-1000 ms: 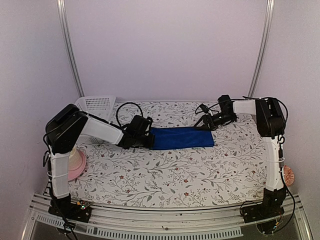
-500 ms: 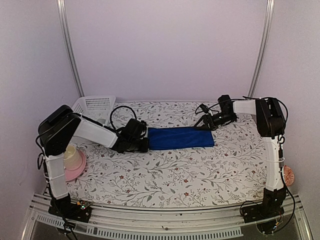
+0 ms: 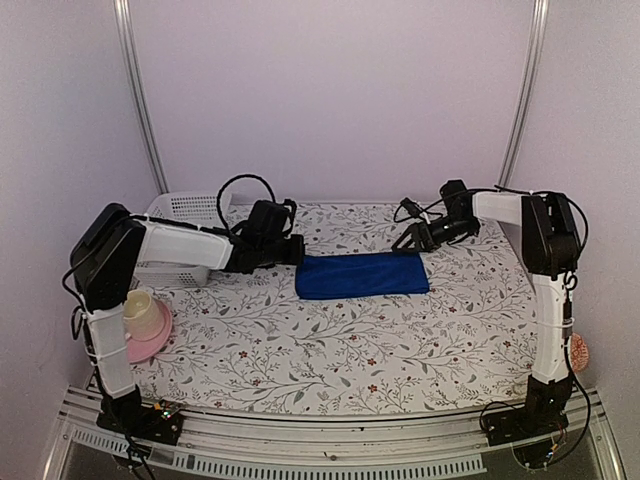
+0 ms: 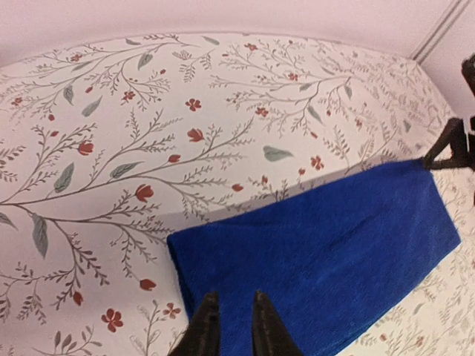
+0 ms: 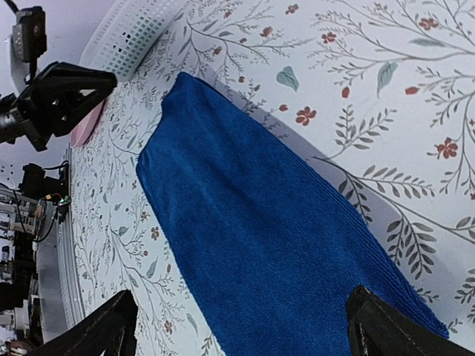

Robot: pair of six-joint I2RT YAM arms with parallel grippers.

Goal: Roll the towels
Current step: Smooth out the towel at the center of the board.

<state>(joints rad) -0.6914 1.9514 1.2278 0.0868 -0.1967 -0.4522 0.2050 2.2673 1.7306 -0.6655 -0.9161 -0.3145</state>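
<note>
The long royal-blue cloth towel lies flat and unrolled on the floral-printed table cover, toward the far middle of the table, long axis running left to right. No turn of a roll shows at either end.

Change: a second ago the left gripper was pressed down on the towel's left end. It has since lifted clear and drawn back slightly. The left wrist view shows its jaws parted by a narrow gap, with nothing between them. The towel's left edge has settled flat.

The right gripper has stayed by the right end, jaws spread wide and holding nothing.

Meaning: the left end has been released without a roll started. Rolling of this towel is judged still to be begun.

A white perforated plastic basket stands behind the left arm.
</note>
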